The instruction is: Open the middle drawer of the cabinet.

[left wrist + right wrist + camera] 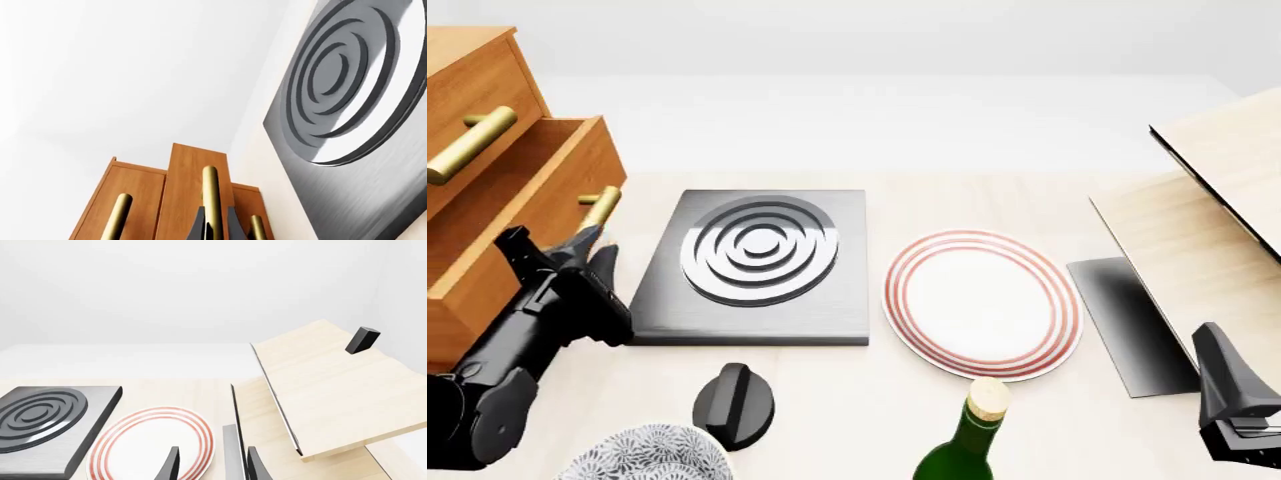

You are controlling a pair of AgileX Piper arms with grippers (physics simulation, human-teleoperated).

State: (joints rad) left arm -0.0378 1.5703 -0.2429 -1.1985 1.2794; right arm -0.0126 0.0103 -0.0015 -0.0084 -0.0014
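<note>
The orange-brown cabinet (pixel 467 70) stands at the table's left edge. Its middle drawer (pixel 541 185) is pulled out past the topmost drawer (pixel 461 110), and its brass bar handle (pixel 598 205) points toward the table's middle. My left gripper (pixel 585 245) is shut on that handle. In the left wrist view the fingers (pixel 200 224) clasp the middle handle (pixel 211 190) of the protruding drawer front (pixel 190 170), with the other two handles on either side. The lowest drawer is mostly hidden behind my left arm. My right gripper (pixel 1228 385) is open and empty at the front right; it also shows in the right wrist view (pixel 212 467).
A dark grey slab with concentric rings (pixel 761 265) lies right beside the left gripper. A red-ringed plate (pixel 981 300) lies mid-table. A green bottle (pixel 968 450), a black knob (pixel 737 405) and a patterned bowl (pixel 647 455) stand at the front. Pale wood boards (pixel 1214 190) stand at the right.
</note>
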